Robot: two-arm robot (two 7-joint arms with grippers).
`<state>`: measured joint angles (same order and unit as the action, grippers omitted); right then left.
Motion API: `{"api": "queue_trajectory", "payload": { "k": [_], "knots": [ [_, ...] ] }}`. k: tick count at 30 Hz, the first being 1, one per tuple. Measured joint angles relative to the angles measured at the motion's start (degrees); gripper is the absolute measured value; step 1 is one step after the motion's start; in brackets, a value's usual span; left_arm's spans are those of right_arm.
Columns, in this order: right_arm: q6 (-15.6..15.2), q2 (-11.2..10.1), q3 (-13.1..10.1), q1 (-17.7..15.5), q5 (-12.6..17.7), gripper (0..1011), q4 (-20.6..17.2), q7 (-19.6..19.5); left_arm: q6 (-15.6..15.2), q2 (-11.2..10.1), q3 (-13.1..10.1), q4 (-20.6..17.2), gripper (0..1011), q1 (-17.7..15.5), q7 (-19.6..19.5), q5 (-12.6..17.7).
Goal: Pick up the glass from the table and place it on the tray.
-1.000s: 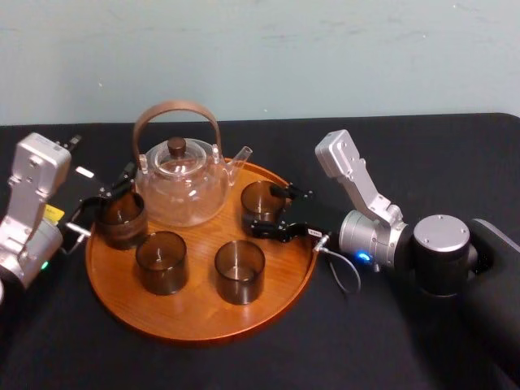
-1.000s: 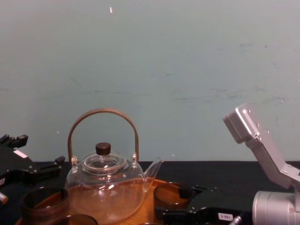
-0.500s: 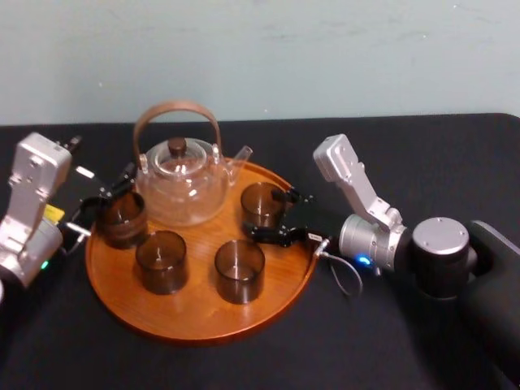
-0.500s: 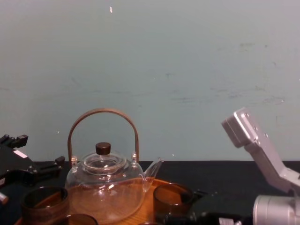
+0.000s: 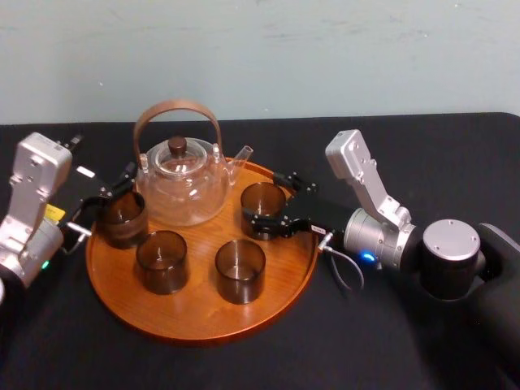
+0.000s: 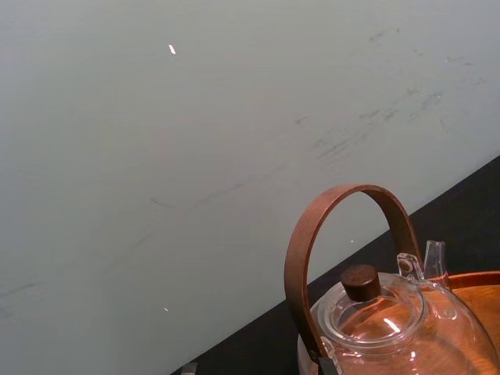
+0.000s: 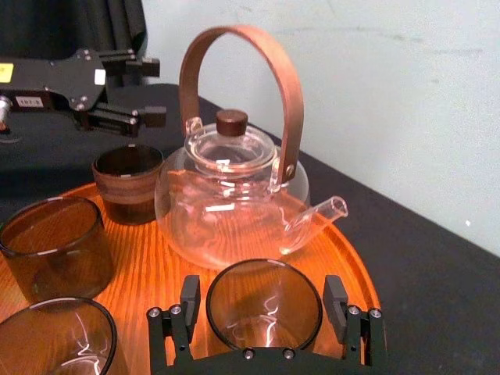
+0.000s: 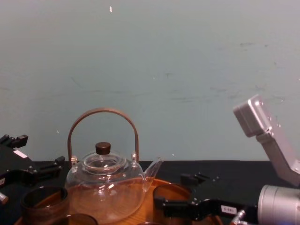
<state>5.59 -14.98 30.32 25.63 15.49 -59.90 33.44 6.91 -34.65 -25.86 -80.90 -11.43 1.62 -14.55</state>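
On tray (image 5: 195,313), right rear: glass (image 5: 262,205) flanked by right gripper (image 7: 262,291), fingers spread, nothing clamped. Placement judged done. Straight retreat required, teapot (image 5: 180,183) close. Left gripper (image 7: 152,90) parked left, fingers apart.

The tray (image 5: 195,318) is glossy grained wood, the teapot (image 5: 183,193) clear glass, the glass (image 5: 262,203) smoky, the tabletop (image 5: 422,154) matt cloth.

The boxy metal arm housings (image 5: 367,188) were silver-grey, the left gripper (image 5: 110,191) and right gripper (image 5: 266,198) black. A looped grey cable (image 5: 348,275) trailed from the right wrist.
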Motion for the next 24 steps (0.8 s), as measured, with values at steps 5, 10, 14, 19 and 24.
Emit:
{"api": "queue_trajectory", "payload": {
  "k": [5, 10, 14, 19, 24],
  "knots": [
    [0.26, -0.47, -0.39, -0.53, 0.15, 1002, -1.58, -0.13, 0.00, 0.00, 0.00, 0.00, 1001, 0.00, 0.00, 0.00],
    [0.03, -1.29, -0.92, -1.41, 0.51, 1002, -3.92, -0.45, 0.00, 0.00, 0.00, 0.00, 1001, 0.00, 0.00, 0.00],
    [-0.38, -2.15, -1.53, -2.40, 1.05, 1002, -6.25, -0.69, 0.00, 0.00, 0.00, 0.00, 1001, 0.00, 0.00, 0.00],
    [-0.76, -3.67, -2.54, -4.02, 2.25, 1002, -9.84, -0.86, 0.00, 0.00, 0.00, 0.00, 1001, 0.00, 0.00, 0.00],
    [-0.89, -5.01, -3.47, -5.47, 3.23, 1002, -12.60, -1.07, 0.00, 0.00, 0.00, 0.00, 1001, 0.00, 0.00, 0.00]
  ]
}}
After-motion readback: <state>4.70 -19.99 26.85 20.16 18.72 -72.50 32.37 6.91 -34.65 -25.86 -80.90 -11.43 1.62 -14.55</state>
